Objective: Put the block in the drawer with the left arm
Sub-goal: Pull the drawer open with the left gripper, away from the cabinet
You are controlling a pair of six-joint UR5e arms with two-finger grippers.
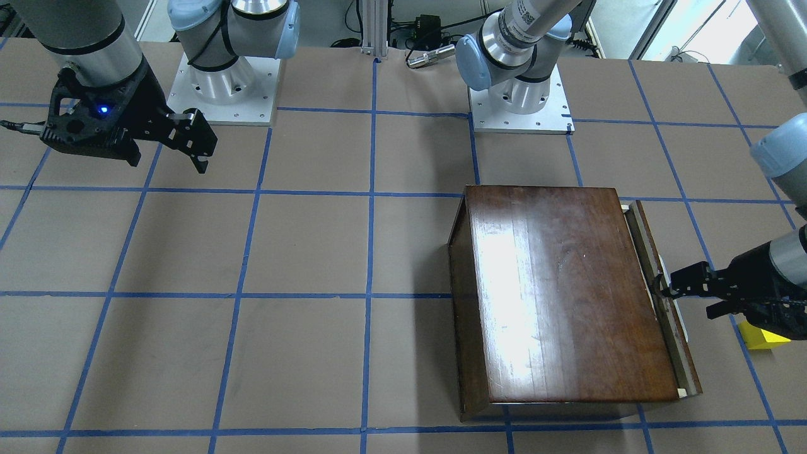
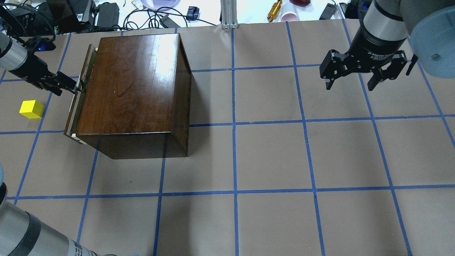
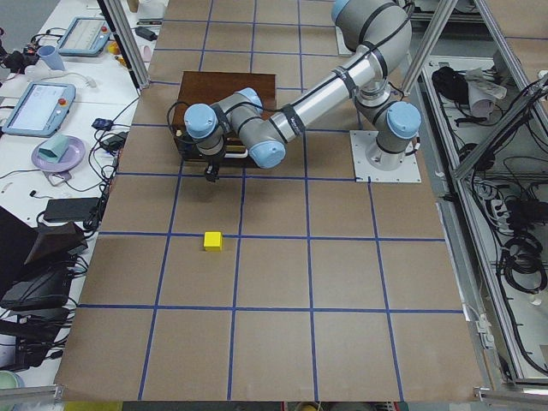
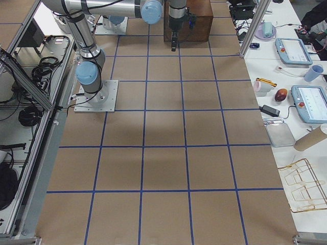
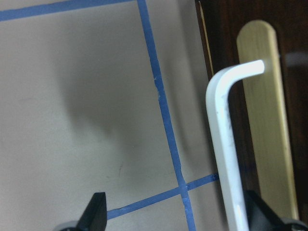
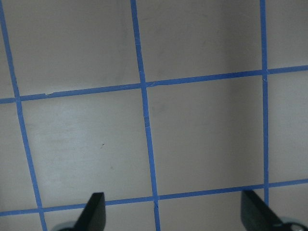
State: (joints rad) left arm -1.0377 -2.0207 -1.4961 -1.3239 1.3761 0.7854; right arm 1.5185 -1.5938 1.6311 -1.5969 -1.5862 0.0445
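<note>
The yellow block [image 2: 32,108] lies on the table to the left of the dark-brown wooden box [image 2: 135,89]; it also shows in the front view [image 1: 760,336], partly behind the left wrist. The drawer [image 2: 76,103] stands a narrow gap out of the box, with pale wood showing behind its dark front [image 1: 662,302]. My left gripper [image 2: 75,88] is at the drawer front. In the left wrist view its fingers [image 5: 98,214] are spread wide, with the bent metal handle [image 5: 224,144] between them and not clamped. My right gripper [image 2: 350,87] is open and empty, above bare table far to the right.
The two arm base plates [image 1: 220,88] [image 1: 520,101] sit at the robot's edge of the table. Cables, a cup and tools [image 2: 277,9] lie beyond the far edge. Blue tape lines grid the brown table [image 2: 270,156].
</note>
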